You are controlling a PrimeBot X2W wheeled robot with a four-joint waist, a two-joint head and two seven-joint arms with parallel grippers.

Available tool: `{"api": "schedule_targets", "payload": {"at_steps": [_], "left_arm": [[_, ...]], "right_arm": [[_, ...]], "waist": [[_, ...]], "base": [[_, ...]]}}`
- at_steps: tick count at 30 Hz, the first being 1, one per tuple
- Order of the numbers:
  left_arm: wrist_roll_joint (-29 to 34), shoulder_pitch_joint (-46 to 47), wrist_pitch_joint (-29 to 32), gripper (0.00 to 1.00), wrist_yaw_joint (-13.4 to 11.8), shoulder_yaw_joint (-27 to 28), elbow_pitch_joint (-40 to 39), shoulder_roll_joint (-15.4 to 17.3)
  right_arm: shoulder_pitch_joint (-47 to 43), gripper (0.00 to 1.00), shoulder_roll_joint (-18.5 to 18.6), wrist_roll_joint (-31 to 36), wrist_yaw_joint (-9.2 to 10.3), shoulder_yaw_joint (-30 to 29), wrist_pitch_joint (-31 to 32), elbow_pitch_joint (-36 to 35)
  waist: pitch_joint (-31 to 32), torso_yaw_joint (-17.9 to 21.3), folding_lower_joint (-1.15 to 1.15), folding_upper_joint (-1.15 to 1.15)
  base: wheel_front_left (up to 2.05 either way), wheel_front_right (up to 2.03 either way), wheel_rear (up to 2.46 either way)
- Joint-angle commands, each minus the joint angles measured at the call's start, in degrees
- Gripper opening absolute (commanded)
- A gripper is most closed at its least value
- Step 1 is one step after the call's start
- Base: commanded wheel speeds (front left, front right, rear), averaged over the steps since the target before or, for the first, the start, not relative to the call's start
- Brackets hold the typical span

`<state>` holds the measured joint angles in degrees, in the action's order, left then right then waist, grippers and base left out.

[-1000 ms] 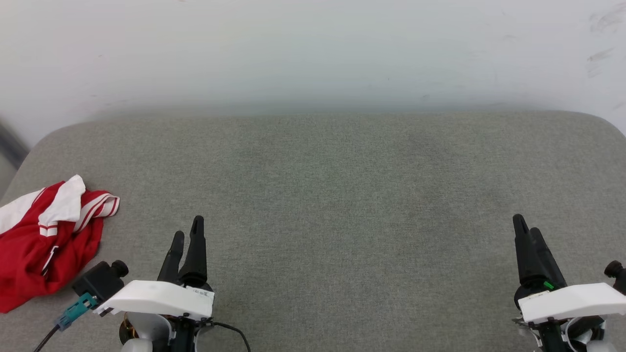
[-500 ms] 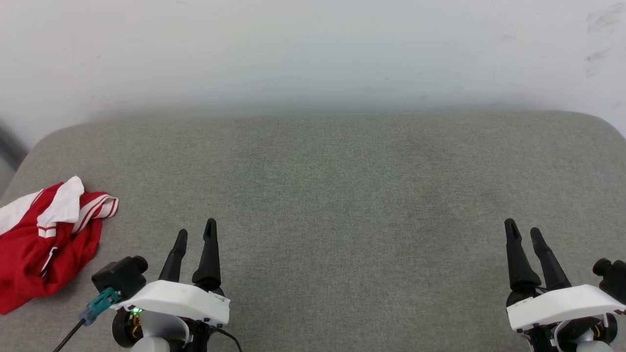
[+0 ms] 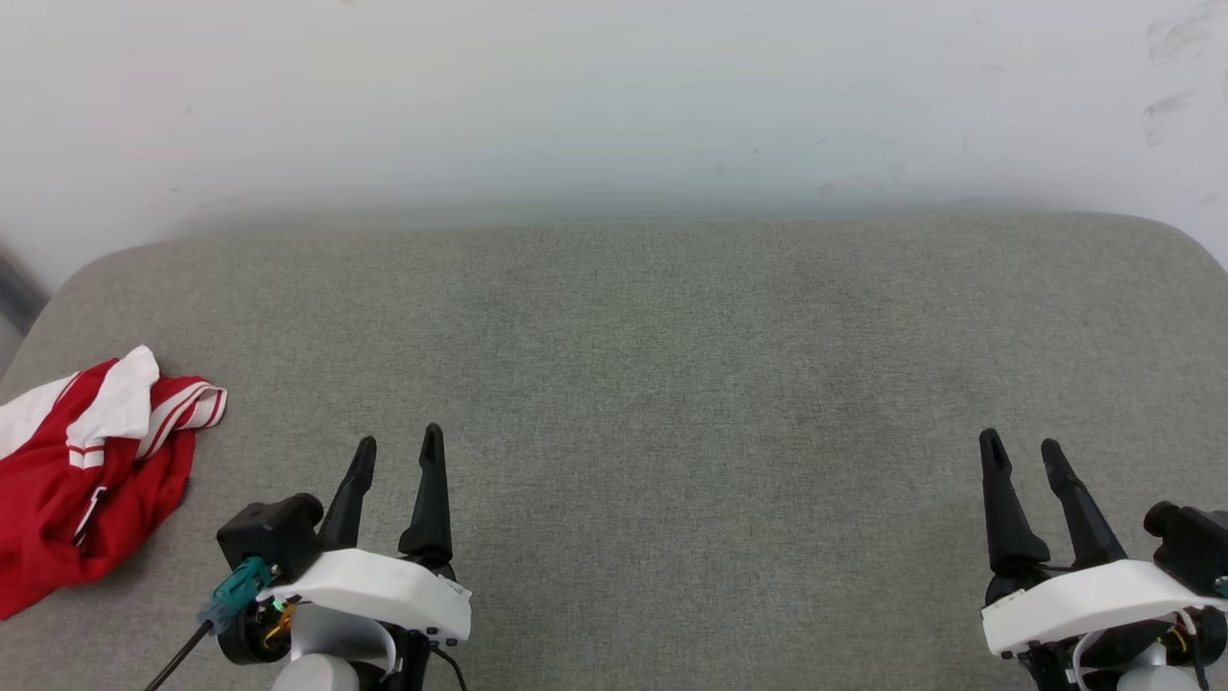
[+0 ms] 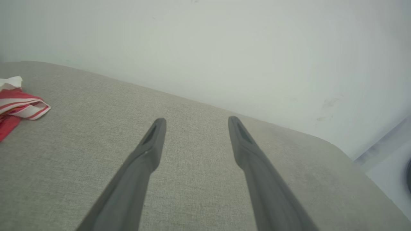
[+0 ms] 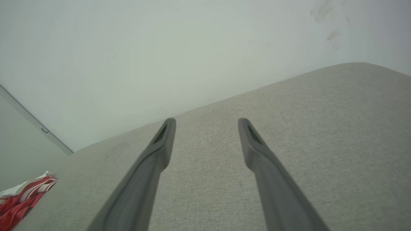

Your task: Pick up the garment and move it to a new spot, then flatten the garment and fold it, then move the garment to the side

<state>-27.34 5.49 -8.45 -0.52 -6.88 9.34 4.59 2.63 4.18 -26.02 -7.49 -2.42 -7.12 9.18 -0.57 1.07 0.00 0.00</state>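
A crumpled bright red cloth garment (image 3: pixel 82 480) with white panels lies at the grey fabric worktop (image 3: pixel 633 384), left edge. Left claw (image 3: pixel 398 439) and right claw (image 3: pixel 1019 441) hover parted, empty.

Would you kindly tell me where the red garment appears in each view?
Head view: the garment lies crumpled at the left edge, below mid-height.
Left wrist view: the garment at the far left edge, above mid-height.
Right wrist view: the garment in the bottom left corner.
Shared landmark: the grey cushion meeting the pale wall.
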Motion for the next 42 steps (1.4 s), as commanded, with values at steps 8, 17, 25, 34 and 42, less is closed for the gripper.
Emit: {"api": "schedule_targets", "payload": {"at_steps": [8, 17, 25, 34, 42], "left_arm": [[4.7, 1.3, -1.5, 1.00, -0.9, -1.0, -0.3, 0.3], [9.1, 1.4, -2.7, 1.00, -1.5, -1.8, 0.0, 0.2], [12.9, 1.3, -3.7, 1.00, -2.4, -1.6, 0.4, 0.3], [16.3, 0.9, -4.8, 1.00, -3.0, -0.8, 0.4, 0.2], [18.8, 0.5, -5.7, 1.00, -2.9, -0.1, 0.4, -0.1]], "right_arm": [[0.0, 1.00, 0.0, 5.1, -0.01, 0.1, -1.2, -0.9], [-0.1, 1.00, -0.2, 9.6, 0.00, 0.3, -2.0, -1.2], [-0.1, 1.00, -0.4, 13.7, 0.00, 0.3, -2.7, -1.3], [-0.4, 1.00, -0.7, 17.8, 0.00, 0.0, -3.5, -1.1], [-0.5, 1.00, -1.0, 21.1, 0.00, -0.1, -4.1, -0.9]], "waist": [[-0.1, 0.1, 0.00, 0.00], [-0.2, 0.2, 0.00, 0.00], [-0.2, 0.3, 0.00, 0.00], [-0.3, 0.3, 0.00, 0.00], [-0.5, 0.5, 0.00, 0.00]], "base": [[0.00, 0.00, 0.00], [0.00, 0.00, 0.00], [0.00, 0.00, 0.00], [0.00, 0.00, 0.00], [0.00, 0.00, 0.00]]}}
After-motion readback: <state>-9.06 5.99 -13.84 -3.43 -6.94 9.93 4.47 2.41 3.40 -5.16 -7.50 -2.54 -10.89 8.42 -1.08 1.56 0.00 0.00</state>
